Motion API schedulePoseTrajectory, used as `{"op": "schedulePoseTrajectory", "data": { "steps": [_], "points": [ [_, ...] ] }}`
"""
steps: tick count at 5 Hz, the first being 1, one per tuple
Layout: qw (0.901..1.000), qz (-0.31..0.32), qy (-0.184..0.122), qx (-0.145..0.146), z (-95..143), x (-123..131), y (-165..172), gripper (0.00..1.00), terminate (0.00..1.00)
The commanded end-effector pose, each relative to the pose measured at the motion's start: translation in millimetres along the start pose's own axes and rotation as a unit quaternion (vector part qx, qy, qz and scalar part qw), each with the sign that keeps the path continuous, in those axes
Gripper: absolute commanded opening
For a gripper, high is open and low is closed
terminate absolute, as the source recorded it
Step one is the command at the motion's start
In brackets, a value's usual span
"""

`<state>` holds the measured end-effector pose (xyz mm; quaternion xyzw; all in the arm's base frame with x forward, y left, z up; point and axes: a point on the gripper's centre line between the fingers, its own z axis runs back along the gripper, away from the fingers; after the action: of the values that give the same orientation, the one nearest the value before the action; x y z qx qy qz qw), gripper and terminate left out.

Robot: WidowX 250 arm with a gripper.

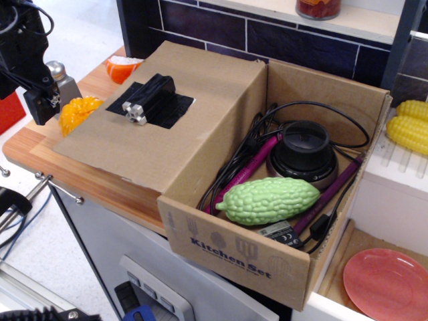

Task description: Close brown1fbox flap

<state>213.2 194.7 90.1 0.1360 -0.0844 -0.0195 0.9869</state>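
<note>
The brown1fbox stands on the counter's right end, with "Kitchen Set" printed on its front side, and it is open at the top. Its flap is folded out to the left and lies nearly flat, sloping down over the counter. A black tape patch with a small black metal-ended block sits on the flap. My gripper is black and hangs at the far left, just beyond the flap's left edge and apart from it. Its jaws are not clear. Nothing shows in it.
Inside the box lie a green bumpy gourd, a black round device, cables and purple sticks. An orange toy and a silver-topped item sit by the gripper. Corn and a red plate are at the right.
</note>
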Motion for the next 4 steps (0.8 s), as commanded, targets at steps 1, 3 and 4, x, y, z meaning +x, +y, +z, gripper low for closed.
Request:
{"op": "schedulePoseTrajectory", "data": {
  "steps": [1,3,4],
  "points": [
    [1.0000,0.000,0.000,0.000,0,0,0,1.00,0.00],
    [0.9988,0.017,0.017,-0.042,-25,-2,0,1.00,0.00],
    [0.9979,0.026,0.016,-0.058,-31,-2,-4,1.00,0.00]
  ]
}}
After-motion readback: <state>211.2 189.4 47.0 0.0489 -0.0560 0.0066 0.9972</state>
